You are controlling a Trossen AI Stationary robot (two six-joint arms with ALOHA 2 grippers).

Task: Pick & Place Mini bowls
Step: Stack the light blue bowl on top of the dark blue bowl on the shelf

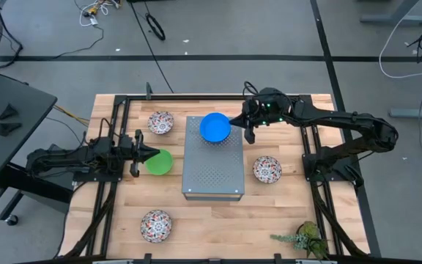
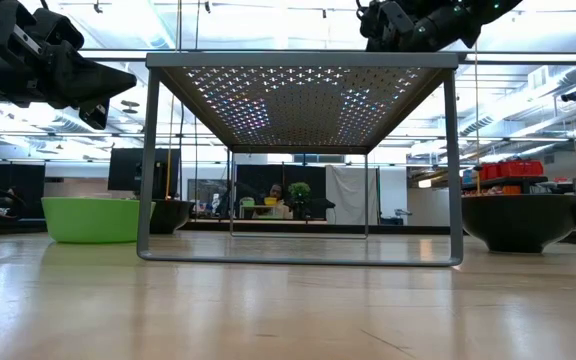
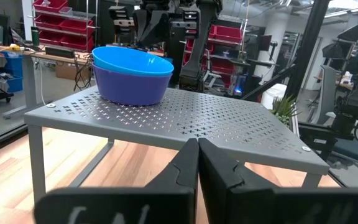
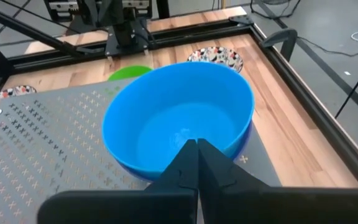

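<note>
Right gripper (image 4: pixel 197 147) pinched shut, empty, above bright blue bowl (image 4: pixel 179 118); left gripper (image 1: pixel 139 153) shut.

Both arms are matte black, built of rounded jointed segments with dark cables running along them. The right arm (image 1: pixel 343 125) shows small green lights near its wrist, and each ends in two flat, angular black fingers (image 3: pixel 179 177)

The wooden table (image 1: pixel 211 220) carries a grey perforated metal stand (image 1: pixel 212 165), a green bowl (image 1: pixel 160 163) and three floral bowls (image 1: pixel 156 225).
</note>
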